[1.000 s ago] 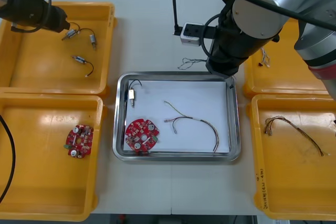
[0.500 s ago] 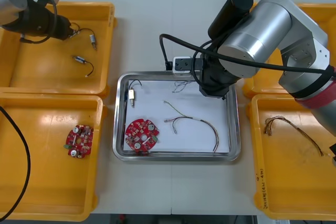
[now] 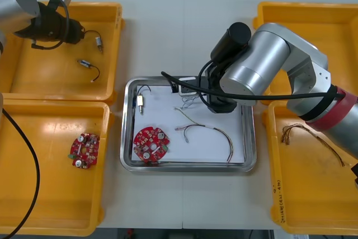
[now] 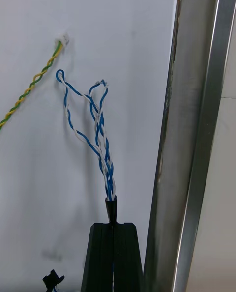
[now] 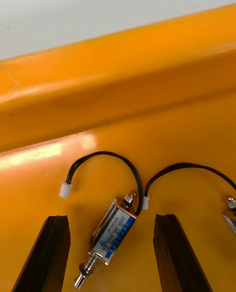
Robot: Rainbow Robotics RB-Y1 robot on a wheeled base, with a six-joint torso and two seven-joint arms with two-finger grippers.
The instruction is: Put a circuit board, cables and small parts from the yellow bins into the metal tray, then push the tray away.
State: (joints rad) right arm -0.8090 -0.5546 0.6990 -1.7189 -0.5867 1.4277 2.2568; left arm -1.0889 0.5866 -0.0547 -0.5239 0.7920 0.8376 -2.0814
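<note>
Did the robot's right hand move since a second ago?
Yes. The right hand, pinching the blue and white cable, came from beyond the far rim of the tray in over its white inside.

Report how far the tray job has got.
Done: a circuit board, a thin cable and a small metal part lie in the tray. In hand: the right gripper, shut on the blue and white cable, holds it over the tray's white inside; the left gripper stands open over a second small part in the far left bin. Left: release, fetch that part, push the tray away.
</note>
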